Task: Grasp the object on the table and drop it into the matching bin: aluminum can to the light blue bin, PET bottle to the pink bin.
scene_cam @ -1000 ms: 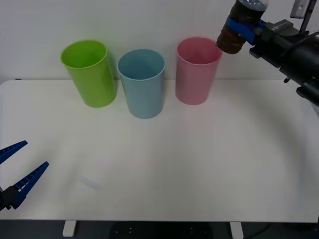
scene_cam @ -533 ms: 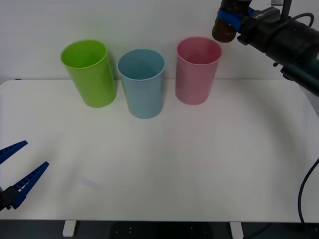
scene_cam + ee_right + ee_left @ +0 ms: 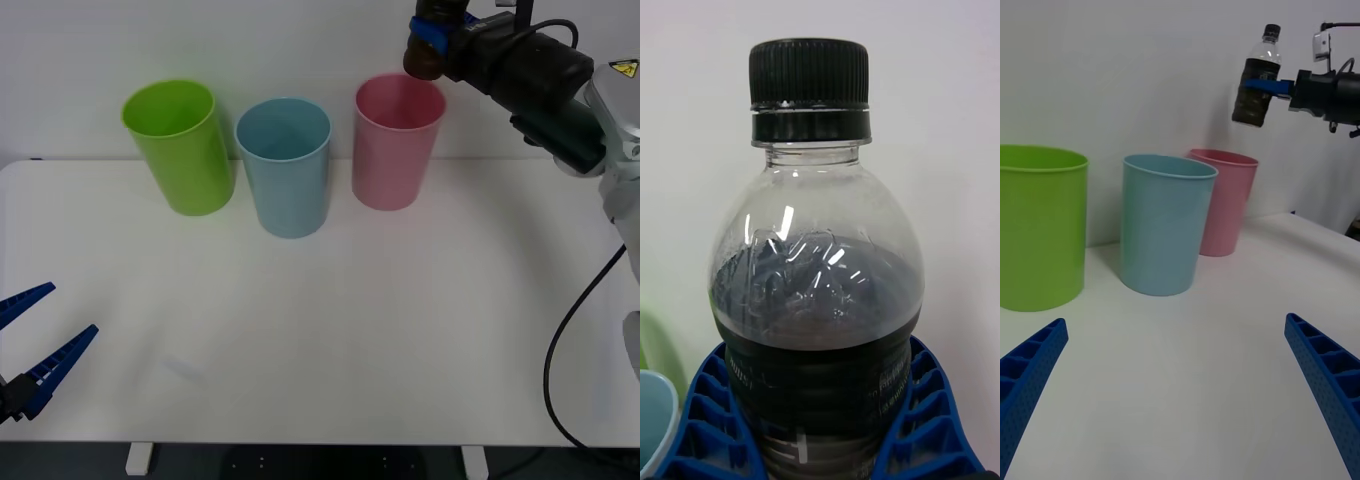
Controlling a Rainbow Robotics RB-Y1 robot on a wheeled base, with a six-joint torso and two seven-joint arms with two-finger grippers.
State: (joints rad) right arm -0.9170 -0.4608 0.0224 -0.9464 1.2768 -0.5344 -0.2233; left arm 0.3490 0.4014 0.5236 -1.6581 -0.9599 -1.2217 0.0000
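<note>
The right gripper (image 3: 432, 38) holds the bottle (image 3: 424, 60) in the air, just above the far right rim of the pink bin (image 3: 394, 150). Left of it on the table (image 3: 400, 320) stand the blue bin (image 3: 285, 170) and green bin (image 3: 180, 150). The left gripper (image 3: 35, 345) hangs well apart, at the near left edge.

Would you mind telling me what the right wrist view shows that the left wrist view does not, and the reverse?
Right wrist alone: liquid filling the PET bottle only partway, the shoulder clear.

Left wrist alone: the bottle hanging above the pink bin, apart from its rim, beside the light blue bin; the open left end effector.

Both: the right end effector clamping the bottle, and the light blue bin.
</note>
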